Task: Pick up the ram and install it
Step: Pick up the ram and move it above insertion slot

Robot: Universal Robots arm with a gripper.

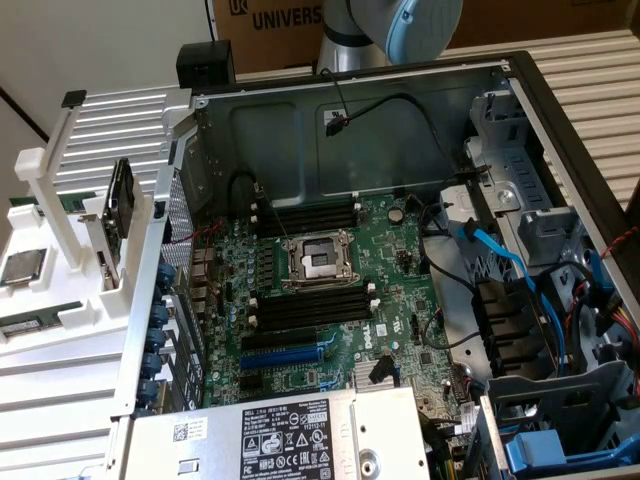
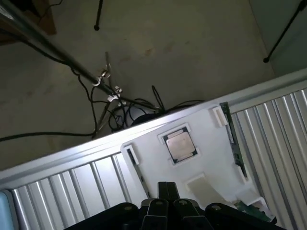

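In the wrist view, the ram (image 2: 233, 139) is a thin green stick standing on edge in a white holder (image 2: 206, 158), beside a square silver processor chip (image 2: 178, 146). A second, darker stick (image 2: 135, 167) stands on the chip's other side. My gripper (image 2: 166, 186) hangs above the holder, shut with nothing between its dark fingers. In the exterior view, a green stick (image 1: 38, 326) lies in the white holder (image 1: 70, 300) on the exterior view's left. The black memory slots (image 1: 305, 308) sit on the motherboard (image 1: 330, 330) inside the open case.
The arm's grey and blue link (image 1: 390, 28) rises behind the case. The processor socket (image 1: 318, 260) lies between two slot banks. Blue and black cables (image 1: 500, 260) and drive bays crowd the exterior view's right. A power supply (image 1: 290, 435) sits at the front. Floor cables (image 2: 120, 103) lie beyond the table.
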